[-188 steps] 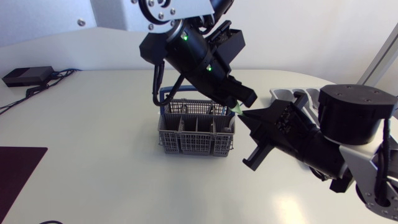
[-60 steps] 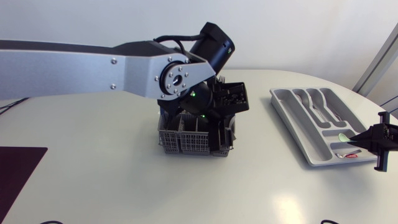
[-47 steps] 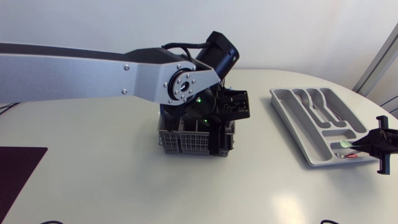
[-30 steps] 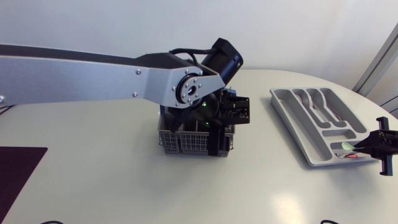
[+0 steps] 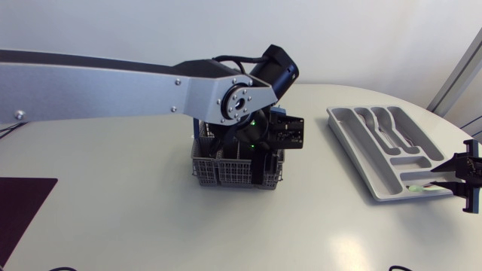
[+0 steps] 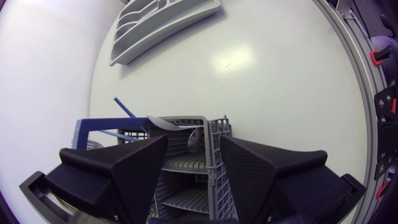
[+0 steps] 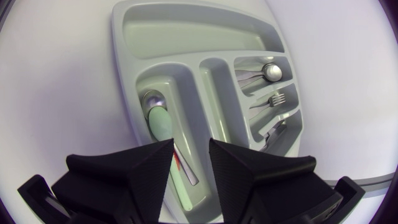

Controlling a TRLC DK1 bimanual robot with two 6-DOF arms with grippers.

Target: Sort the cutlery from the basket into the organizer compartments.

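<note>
Left gripper down in the basket, fingers spread astride a wall — right gripper over the organizer, fingers released, green-handled spoon lying in a compartment.

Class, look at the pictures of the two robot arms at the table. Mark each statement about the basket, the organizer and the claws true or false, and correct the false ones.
1. The left claw is down at the cutlery basket. True.
2. The organizer stands on the left arm's side of the basket. False: it stands on the right arm's side.
3. A green-handled spoon lies in an organizer compartment ahead of the right claw. True.
4. The right claw is shut on a fork. False: it is open, and the fork lies in its own compartment.
5. The basket is empty. False: metal cutlery shows inside it.
</note>
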